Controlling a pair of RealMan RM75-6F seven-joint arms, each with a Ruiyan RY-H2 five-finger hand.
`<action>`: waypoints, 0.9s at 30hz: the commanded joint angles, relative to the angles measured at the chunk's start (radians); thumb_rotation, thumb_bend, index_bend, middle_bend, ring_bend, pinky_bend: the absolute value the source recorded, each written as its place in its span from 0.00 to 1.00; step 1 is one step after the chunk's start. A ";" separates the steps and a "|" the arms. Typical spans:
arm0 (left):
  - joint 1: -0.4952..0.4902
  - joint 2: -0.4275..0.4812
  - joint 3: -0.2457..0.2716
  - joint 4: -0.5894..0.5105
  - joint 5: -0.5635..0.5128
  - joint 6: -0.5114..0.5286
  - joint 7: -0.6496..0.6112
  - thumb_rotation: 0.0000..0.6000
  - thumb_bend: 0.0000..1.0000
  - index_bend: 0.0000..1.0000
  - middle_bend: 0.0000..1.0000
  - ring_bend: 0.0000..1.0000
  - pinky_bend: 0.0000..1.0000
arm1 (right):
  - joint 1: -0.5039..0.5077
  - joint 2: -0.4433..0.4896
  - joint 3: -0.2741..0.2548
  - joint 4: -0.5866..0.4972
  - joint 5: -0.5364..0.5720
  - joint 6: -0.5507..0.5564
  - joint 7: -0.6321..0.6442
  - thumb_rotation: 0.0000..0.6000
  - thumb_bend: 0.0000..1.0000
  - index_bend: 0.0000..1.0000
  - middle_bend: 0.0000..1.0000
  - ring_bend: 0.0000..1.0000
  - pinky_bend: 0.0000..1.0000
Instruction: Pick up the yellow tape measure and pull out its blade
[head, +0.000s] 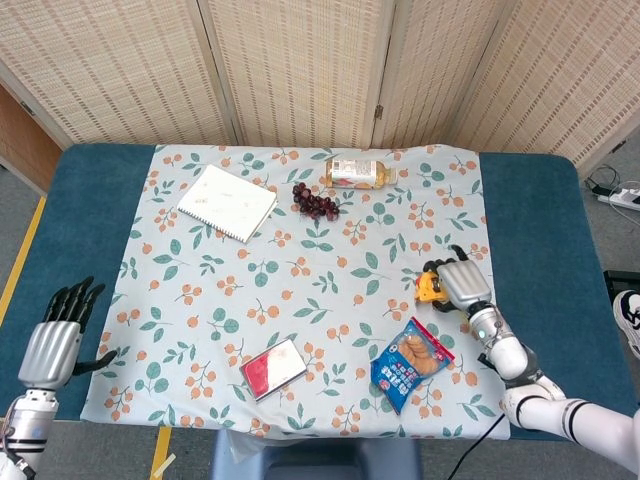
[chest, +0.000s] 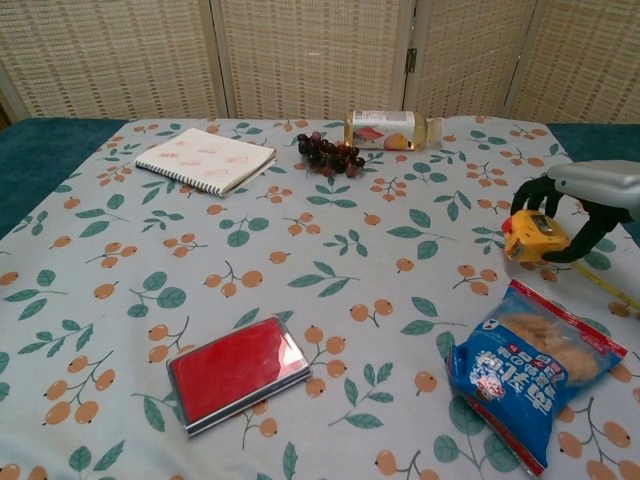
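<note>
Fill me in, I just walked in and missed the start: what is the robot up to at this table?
The right hand grips the yellow tape measure near the table's right side, just above the blue snack bag; whether it is off the cloth, I cannot tell. The left hand hangs open at the far left, holding nothing. A notebook, grapes, a bottle and a red case lie untouched.
</note>
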 joint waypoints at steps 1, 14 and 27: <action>-0.062 -0.001 -0.045 -0.021 0.019 -0.035 -0.062 1.00 0.19 0.05 0.01 0.05 0.00 | -0.002 0.012 0.035 -0.077 -0.024 0.023 0.078 1.00 0.52 0.53 0.49 0.33 0.02; -0.257 -0.067 -0.158 -0.056 -0.017 -0.166 -0.084 1.00 0.19 0.07 0.03 0.08 0.00 | 0.036 -0.139 0.163 -0.167 0.016 0.090 0.241 1.00 0.58 0.56 0.51 0.35 0.02; -0.397 -0.175 -0.188 -0.025 -0.005 -0.211 0.030 1.00 0.25 0.06 0.04 0.09 0.00 | 0.115 -0.374 0.259 -0.019 -0.023 0.147 0.441 1.00 0.58 0.56 0.51 0.37 0.02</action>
